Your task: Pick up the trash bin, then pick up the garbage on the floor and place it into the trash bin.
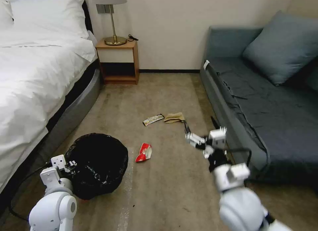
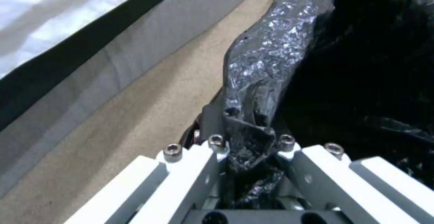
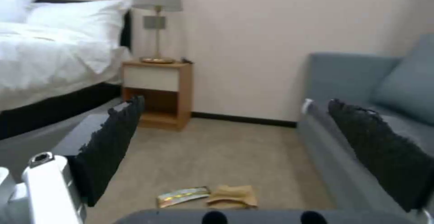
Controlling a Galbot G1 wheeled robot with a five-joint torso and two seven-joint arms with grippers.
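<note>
The left pincer (image 2: 251, 142) pinches the crinkly black plastic liner at the rim of the small round trash bin (image 1: 97, 164), which sits low at the robot's left beside the white-sheeted bed (image 1: 33, 75), its mouth tipped toward the camera. The right pincer (image 1: 200, 123) hangs over the beige carpet floor (image 1: 165, 184) with its black-padded fingers (image 3: 108, 142) spread wide, aimed toward the far wall. Just ahead of it lie the long yellowish printed wrapper (image 1: 153, 119), its long axis running left-right and slightly tilted, and the crumpled tan paper bag (image 1: 174, 117) just beside it. The red-white snack wrapper (image 1: 143, 152) lies between bin and right pincer, lengthwise toward the wall. A grey-blue sofa (image 1: 265, 102) stands to the right.
</note>
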